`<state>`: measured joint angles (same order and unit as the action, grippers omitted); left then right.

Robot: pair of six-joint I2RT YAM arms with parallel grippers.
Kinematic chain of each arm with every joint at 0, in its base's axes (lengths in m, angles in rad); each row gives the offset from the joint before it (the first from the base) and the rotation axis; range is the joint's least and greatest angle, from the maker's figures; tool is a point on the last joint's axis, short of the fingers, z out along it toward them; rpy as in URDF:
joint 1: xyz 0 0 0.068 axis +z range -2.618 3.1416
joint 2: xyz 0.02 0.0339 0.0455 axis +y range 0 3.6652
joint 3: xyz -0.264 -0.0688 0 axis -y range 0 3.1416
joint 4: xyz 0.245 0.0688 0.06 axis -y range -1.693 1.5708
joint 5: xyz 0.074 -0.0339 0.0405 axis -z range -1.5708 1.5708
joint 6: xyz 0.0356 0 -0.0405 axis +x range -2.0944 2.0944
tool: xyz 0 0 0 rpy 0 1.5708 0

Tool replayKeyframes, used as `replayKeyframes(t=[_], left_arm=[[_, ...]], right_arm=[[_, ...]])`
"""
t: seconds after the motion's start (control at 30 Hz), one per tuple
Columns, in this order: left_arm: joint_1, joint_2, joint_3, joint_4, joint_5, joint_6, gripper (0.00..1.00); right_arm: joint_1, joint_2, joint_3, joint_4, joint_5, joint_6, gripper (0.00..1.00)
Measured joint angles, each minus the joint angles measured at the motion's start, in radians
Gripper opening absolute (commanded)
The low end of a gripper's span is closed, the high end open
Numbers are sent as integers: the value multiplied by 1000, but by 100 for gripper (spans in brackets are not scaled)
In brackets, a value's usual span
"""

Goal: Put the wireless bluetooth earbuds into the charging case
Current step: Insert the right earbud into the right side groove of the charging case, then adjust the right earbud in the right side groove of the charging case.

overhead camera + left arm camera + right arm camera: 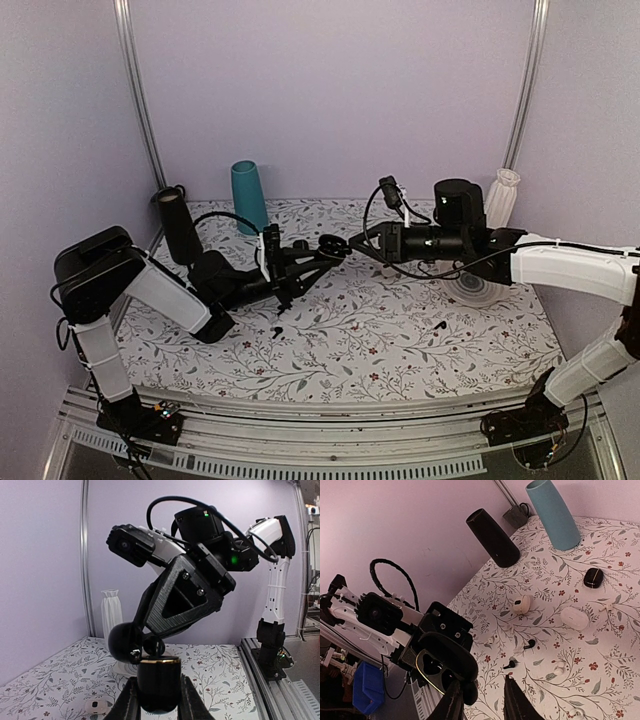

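The charging case (159,682), glossy black with a gold rim, is held above the table with my left gripper (159,702) shut on its body. Its lid (125,641) is swung open. From the right wrist view the two empty wells of the case (427,666) show. My right gripper (482,700) is at the case, jaws a little apart, the left finger touching the lid's edge (470,692) and table showing in the gap. Three black earbuds (529,643) (510,665) lie on the table below. From above they appear as earbuds (278,330) (438,325) apart from each other.
A teal vase (248,197), a black vase (180,225) and a white vase (502,197) stand at the back. Two white cases (522,604) (574,617), a small black case (591,577) and several white earbuds (559,667) lie on the flowered cloth.
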<state>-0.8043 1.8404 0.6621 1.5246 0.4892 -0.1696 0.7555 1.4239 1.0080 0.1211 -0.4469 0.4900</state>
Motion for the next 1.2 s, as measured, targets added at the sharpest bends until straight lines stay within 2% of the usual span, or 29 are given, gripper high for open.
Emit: replayKeyframes(t=[0.73,1.2], left_arm=[[1,0,0,0,-4,1,0],[1,0,7,1,-6,0,0]], right_arm=[[-2,-4,-6,-16,114,102,28],[11,51,23,-38,63,92,28]])
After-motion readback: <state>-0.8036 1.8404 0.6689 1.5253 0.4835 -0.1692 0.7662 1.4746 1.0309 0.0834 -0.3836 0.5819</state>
